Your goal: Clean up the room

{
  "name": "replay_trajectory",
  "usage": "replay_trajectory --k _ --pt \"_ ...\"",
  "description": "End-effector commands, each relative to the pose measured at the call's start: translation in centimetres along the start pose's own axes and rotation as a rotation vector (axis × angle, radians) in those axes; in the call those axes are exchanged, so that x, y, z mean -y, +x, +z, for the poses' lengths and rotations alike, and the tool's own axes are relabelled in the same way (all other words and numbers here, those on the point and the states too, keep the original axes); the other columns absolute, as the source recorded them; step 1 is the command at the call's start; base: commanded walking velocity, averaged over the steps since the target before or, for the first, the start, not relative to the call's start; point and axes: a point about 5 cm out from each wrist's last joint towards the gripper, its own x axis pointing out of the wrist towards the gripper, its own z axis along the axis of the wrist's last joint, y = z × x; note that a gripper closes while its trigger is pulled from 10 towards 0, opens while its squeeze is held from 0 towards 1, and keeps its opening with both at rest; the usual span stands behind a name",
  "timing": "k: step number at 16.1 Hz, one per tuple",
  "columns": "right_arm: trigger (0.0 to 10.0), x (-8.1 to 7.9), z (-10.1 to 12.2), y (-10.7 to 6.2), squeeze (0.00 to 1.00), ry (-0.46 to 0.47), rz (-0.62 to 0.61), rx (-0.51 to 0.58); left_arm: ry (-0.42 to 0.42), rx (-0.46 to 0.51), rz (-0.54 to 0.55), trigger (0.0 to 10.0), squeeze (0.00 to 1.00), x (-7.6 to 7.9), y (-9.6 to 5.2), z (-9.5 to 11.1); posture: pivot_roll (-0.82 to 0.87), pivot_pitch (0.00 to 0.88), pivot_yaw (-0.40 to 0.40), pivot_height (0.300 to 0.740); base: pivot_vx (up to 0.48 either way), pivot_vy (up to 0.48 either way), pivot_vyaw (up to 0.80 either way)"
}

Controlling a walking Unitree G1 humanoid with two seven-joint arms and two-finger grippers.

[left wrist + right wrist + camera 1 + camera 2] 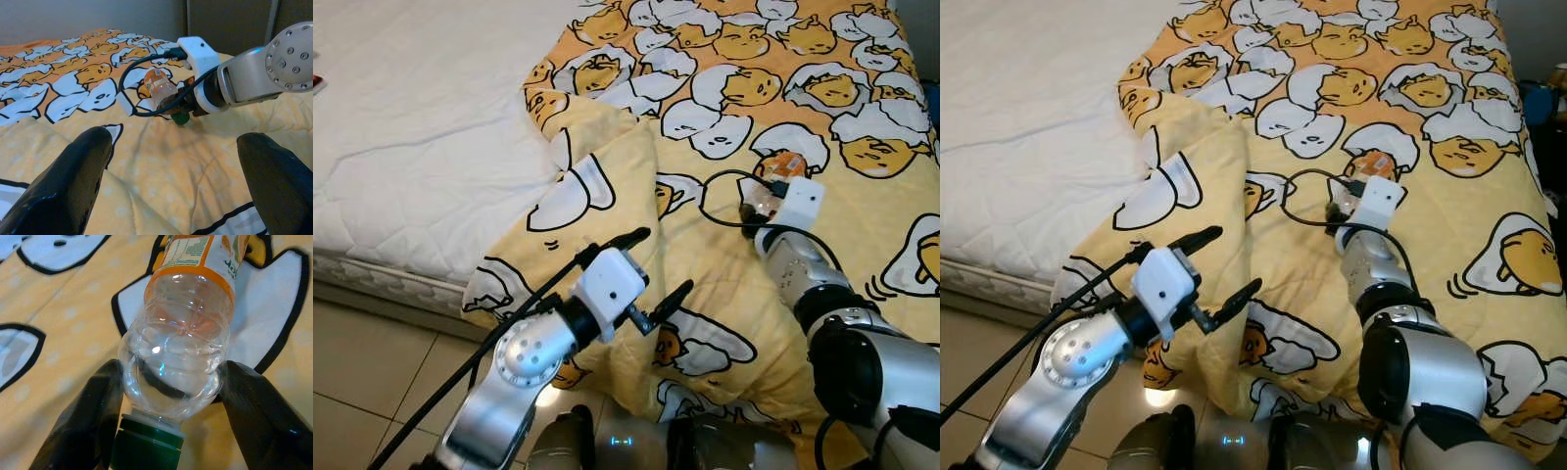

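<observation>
Right wrist view: right pincer (168,396) is clenching a clear bottle (183,340) at the shoulder, pads touching both sides, green cap toward the camera, orange label end pointing away. Bottle is lying on the duvet (724,127) mid-bed, long axis running along the forearm line. Left pincer (651,269) is hovering released over the folded duvet edge, holding nothing. Progress looks early: bottle gripped, not lifted, disposal still left.
</observation>
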Motion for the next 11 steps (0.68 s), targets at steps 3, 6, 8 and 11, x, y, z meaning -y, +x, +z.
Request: replay_trajectory --k 3,6,8,11 --pt "0.0 0.5 2.2 0.0 0.00 -0.063 -0.006 0.123 0.006 -0.006 -0.034 10.0 0.00 0.6 0.2 -0.6 0.34 0.213 -0.017 0.740 0.000 0.000 0.00" --pt "0.0 -0.7 3.4 -0.1 0.00 -0.233 0.084 0.203 0.033 0.007 -0.060 10.0 0.00 0.1 1.8 -1.5 0.28 0.064 -0.022 0.740 0.000 0.000 0.00" --pt "0.0 0.4 6.5 -0.5 0.00 -0.303 0.014 0.368 -0.098 -0.011 0.050 10.0 0.00 -1.5 3.4 -2.8 0.22 0.000 -0.005 0.740 0.000 0.000 0.00" --pt "0.0 4.3 6.8 -2.4 0.00 -0.419 -0.147 0.574 -0.360 -0.061 0.284 10.0 0.00 -4.1 3.6 -6.0 0.12 0.000 0.028 0.740 0.000 0.000 0.00"
